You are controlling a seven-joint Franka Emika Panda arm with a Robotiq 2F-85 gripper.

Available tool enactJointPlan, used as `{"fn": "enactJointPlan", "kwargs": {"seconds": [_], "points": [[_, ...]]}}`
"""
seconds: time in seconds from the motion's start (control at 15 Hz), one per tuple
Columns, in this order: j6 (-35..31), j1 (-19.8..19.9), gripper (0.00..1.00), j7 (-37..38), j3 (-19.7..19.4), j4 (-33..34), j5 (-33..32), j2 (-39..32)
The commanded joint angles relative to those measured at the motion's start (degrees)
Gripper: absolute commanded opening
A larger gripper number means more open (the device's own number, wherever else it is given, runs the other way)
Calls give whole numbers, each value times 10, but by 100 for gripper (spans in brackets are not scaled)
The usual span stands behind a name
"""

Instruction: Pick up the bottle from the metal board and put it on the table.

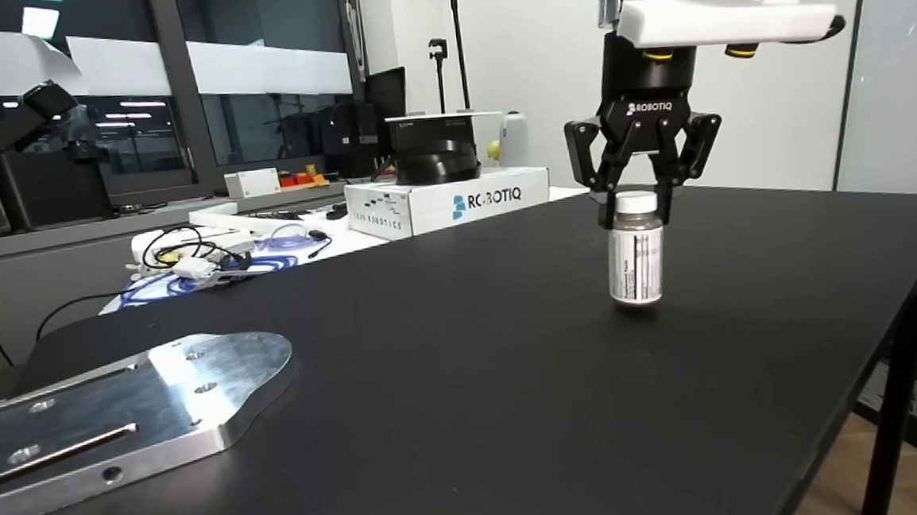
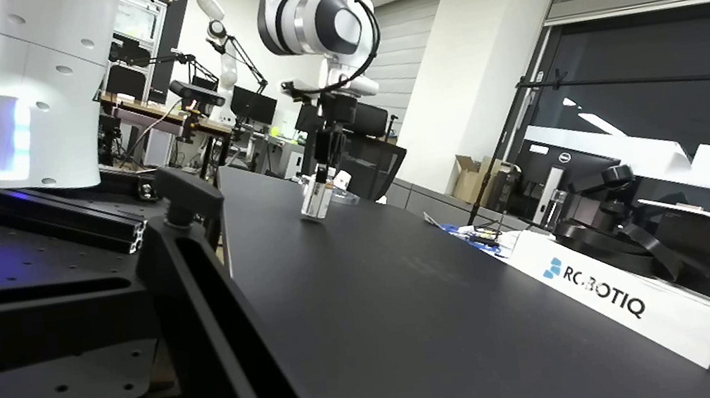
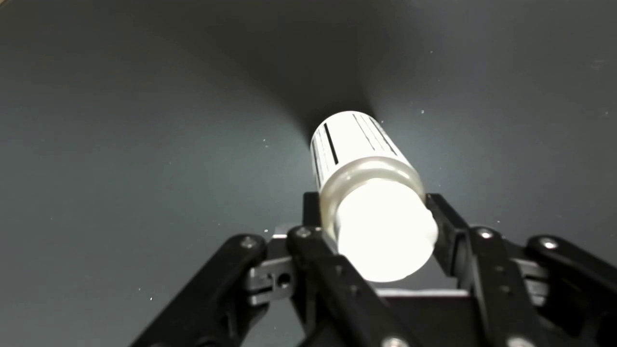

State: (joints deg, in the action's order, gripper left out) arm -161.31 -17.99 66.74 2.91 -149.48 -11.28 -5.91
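The bottle is upright, with a white cap and a printed label. It also shows in an exterior view and in the wrist view, where its cap is overexposed. My gripper points down with a finger on each side of the bottle's upper part. In the wrist view the fingers press against the bottle's shoulder. The bottle's base is at or just above the black table; I cannot tell whether it touches. The metal board lies at the table's near left, well apart from the bottle.
A white Robotiq box stands beyond the table's far edge, and it shows in an exterior view. Cables lie on a white surface near it. The table's edge runs along the right side.
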Motion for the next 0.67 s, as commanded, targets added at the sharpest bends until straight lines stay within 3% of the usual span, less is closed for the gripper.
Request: {"fn": "enactJointPlan", "kwargs": {"seconds": [0.0, 0.53, 0.6], "points": [[5, 10, 30, 33, 2, 7, -32, -4], [4, -3, 30, 41, -16, 12, -51, -18], [6, -2, 40, 36, -13, 11, -38, -15]]}}
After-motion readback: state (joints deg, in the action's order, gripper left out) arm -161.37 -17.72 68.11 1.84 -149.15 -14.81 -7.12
